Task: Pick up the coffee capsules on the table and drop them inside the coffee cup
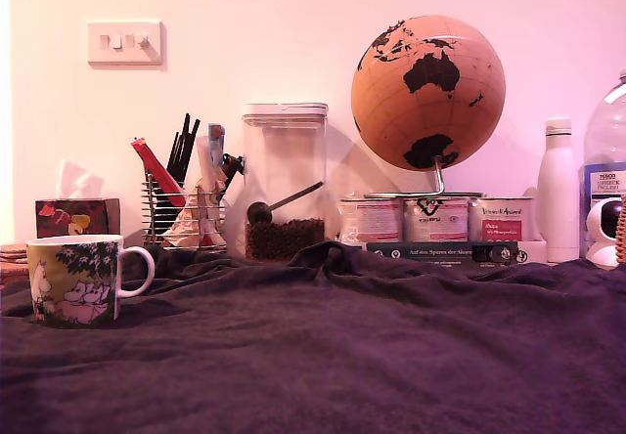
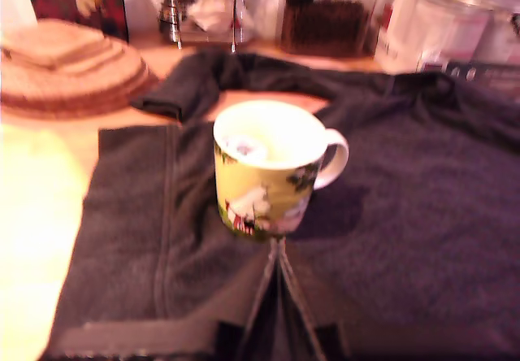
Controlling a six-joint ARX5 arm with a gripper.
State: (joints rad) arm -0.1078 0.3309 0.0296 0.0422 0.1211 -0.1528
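Mug (image 1: 73, 280) sits upright on the table (image 1: 391, 356), handle (image 1: 143, 270) pointing to the exterior view's right; gripper (image 2: 278, 249) pinched closed, holding nothing.

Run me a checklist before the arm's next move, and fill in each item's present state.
1. Coffee cup upright on the cloth-draped table: ok.
2. No coffee capsules lying on the table in either view: ok.
3. Both capsules inside the cup: cannot tell. The wrist view shows a pale shape in it, too blurred to count.
4. Gripper free for a new grasp: ok. The jaws are shut together with nothing between them.
5. Gripper clear of the cup: cannot tell. Its tips appear near the cup's base in the wrist view, and the exterior view does not show the arm.
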